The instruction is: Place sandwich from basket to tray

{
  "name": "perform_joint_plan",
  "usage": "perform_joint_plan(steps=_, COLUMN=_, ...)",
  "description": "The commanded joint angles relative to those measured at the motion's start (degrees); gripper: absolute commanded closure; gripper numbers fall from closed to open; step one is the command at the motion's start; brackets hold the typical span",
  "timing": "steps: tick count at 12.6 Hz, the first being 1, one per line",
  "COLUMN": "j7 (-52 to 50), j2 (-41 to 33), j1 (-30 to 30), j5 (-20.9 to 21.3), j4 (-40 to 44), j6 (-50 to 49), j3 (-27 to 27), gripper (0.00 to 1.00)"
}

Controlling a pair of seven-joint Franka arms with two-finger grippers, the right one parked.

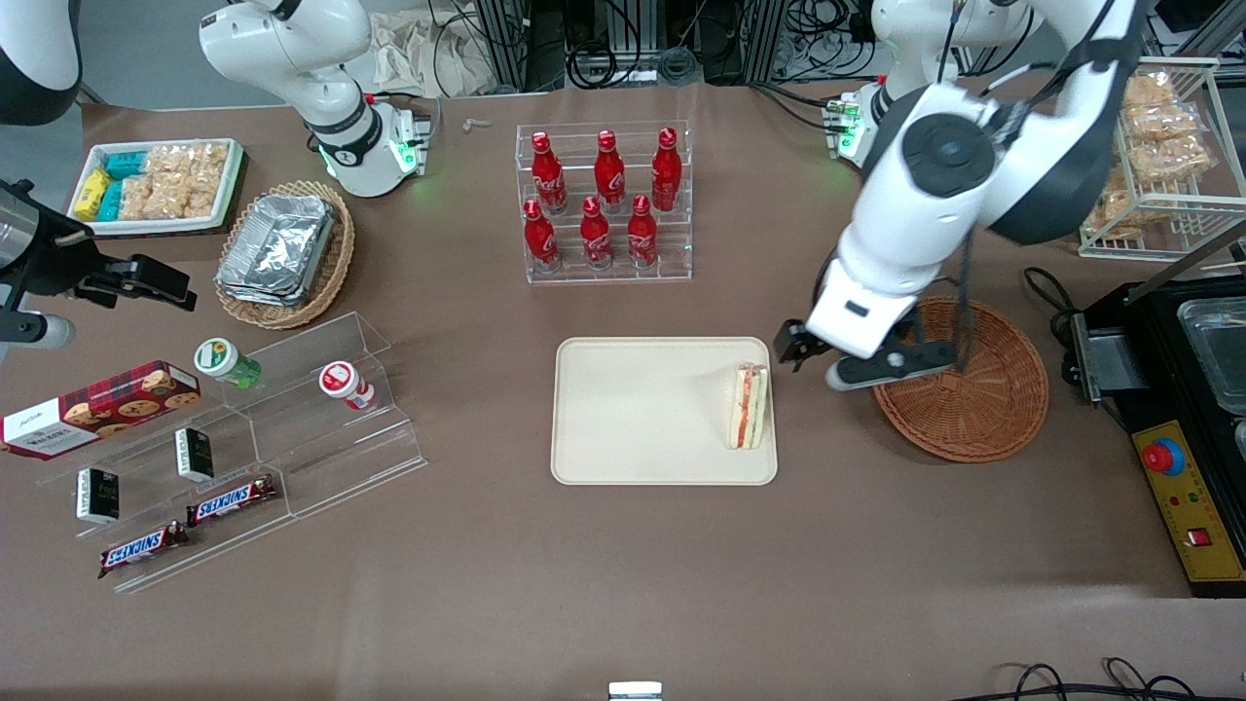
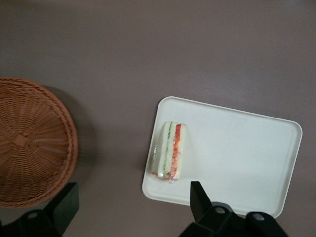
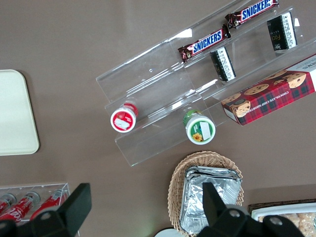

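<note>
I see the table carrying the tray near its middle, with the basket beside it toward the working arm's end, holding nothing. The sandwich lies on the tray, standing on one side along the tray edge nearest the basket, its red and green layers facing up. My gripper hangs above the gap between tray and basket, its fingers spread wide apart and holding nothing, clear of the sandwich.
</note>
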Motion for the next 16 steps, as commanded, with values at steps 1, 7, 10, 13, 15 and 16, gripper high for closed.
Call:
perform_joint_plan(steps=1, j7=10.86, j2=-7.71, j1=-0.33, j5=-4.8, j4=-3.11, j6=-5.26, j3=7.06, gripper=0.0)
perform_joint_plan(steps=7, j7=23.91, j2=-13.34, j1=-0.42, j5=-6.13, j4=-4.24, j6=-11.7, j3=17.72, gripper=0.0)
perform_joint_plan(steps=10, j7=26.7, j2=-15.46, j1=-0.59, j5=-6.13, j4=-6.53, j6=-11.78, j3=20.43, gripper=0.0)
perform_joint_plan(steps=13, j7=27.16, j2=-15.11, j1=-0.77, j5=-6.04, j4=-5.66, j6=-12.4, j3=20.63, gripper=0.0)
perform_joint_plan(steps=15, j7=26.72, j2=-15.11, j1=-0.86, j5=-6.04, j4=-4.7, j6=-13.62, j3=20.45, gripper=0.0)
perform_joint_plan(steps=16, j7=26.63, j2=-15.11, j1=-0.95, j5=-5.87, j4=-4.17, j6=-14.59, j3=20.28, gripper=0.0)
